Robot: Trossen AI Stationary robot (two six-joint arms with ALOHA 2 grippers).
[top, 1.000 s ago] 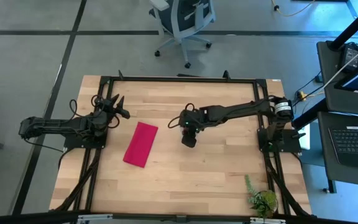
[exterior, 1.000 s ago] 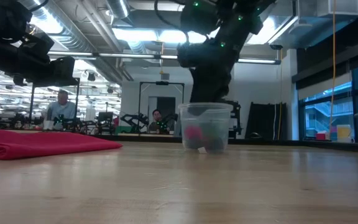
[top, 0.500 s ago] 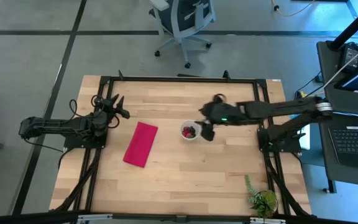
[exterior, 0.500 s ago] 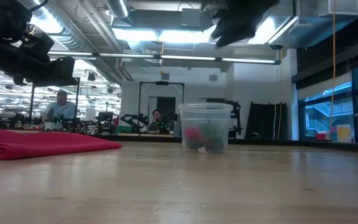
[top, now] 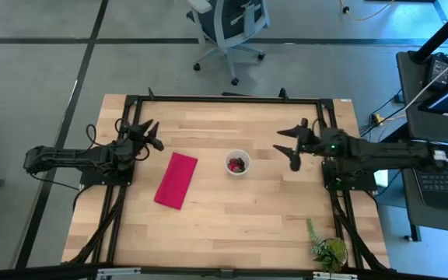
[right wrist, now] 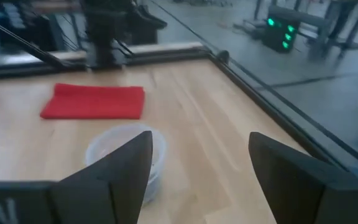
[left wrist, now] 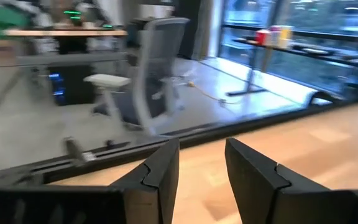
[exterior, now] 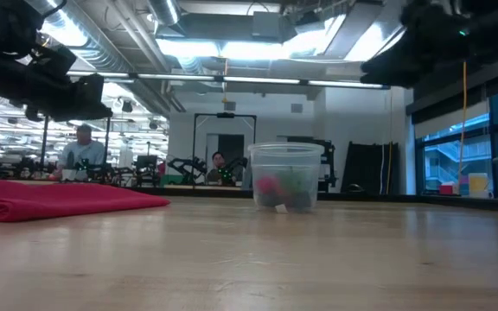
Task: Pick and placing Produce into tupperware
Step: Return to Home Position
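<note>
Worktop [top: 247, 210]: tupperware [top: 228, 163] holds the produce [top: 238, 162], so you grip nothing.
Right tool [top: 288, 148]: spread wide, empty, clear of it.
Left tool [top: 152, 134]: parted, idle.

A grey floor [top: 37, 70] crossed by dark tape lines lies all around, with a pale office chair [top: 232, 19] parked on it. Strip lights [exterior: 223, 47] run overhead (in bright rows), and tall windows [exterior: 456, 155] line one side.

A small round clear plastic cup [exterior: 285, 155] holding small red fruit [exterior: 271, 184] stands on the light wooden tabletop [exterior: 249, 259]. A flat red cloth [exterior: 59, 197] lies at left, apart from it.
</note>
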